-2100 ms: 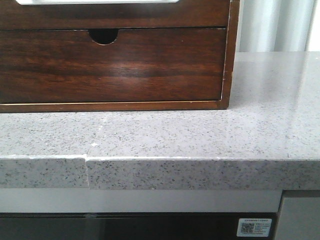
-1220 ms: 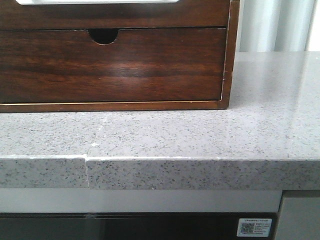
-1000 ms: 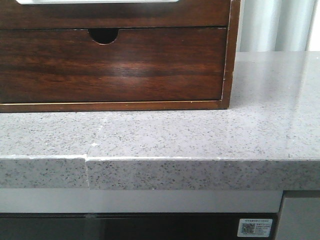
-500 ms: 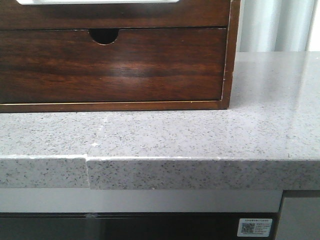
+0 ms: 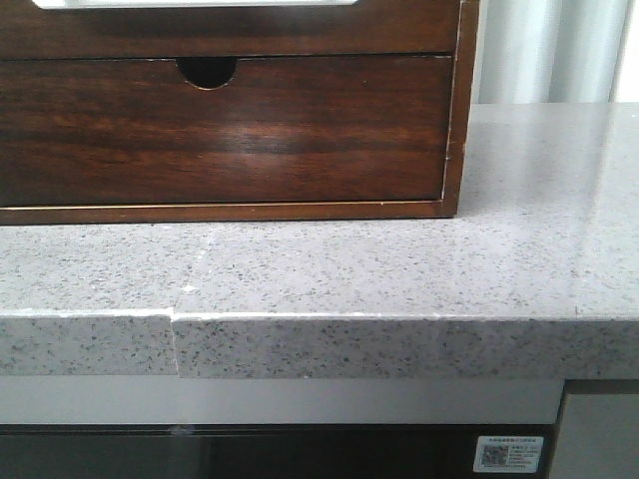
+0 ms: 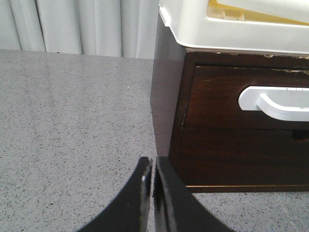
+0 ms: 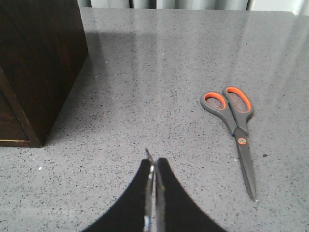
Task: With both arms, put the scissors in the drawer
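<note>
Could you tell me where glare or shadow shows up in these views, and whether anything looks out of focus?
Front view: a soft glare band on the glossy dark wooden drawer front with a half-round finger notch; picture sharp. Right wrist view: the dark wooden cabinet casts a shadow on the speckled grey countertop; the grey scissors with orange-lined handles are crisp. Left wrist view: the shut left gripper looks slightly soft.

The surface was grey speckled stone, glossy enough to catch pale light, with a thick front edge and a vertical seam in it. Behind hung pale pleated curtains. Below the edge ran a light band over a dark panel bearing a small sticker, perhaps a QR label.
</note>
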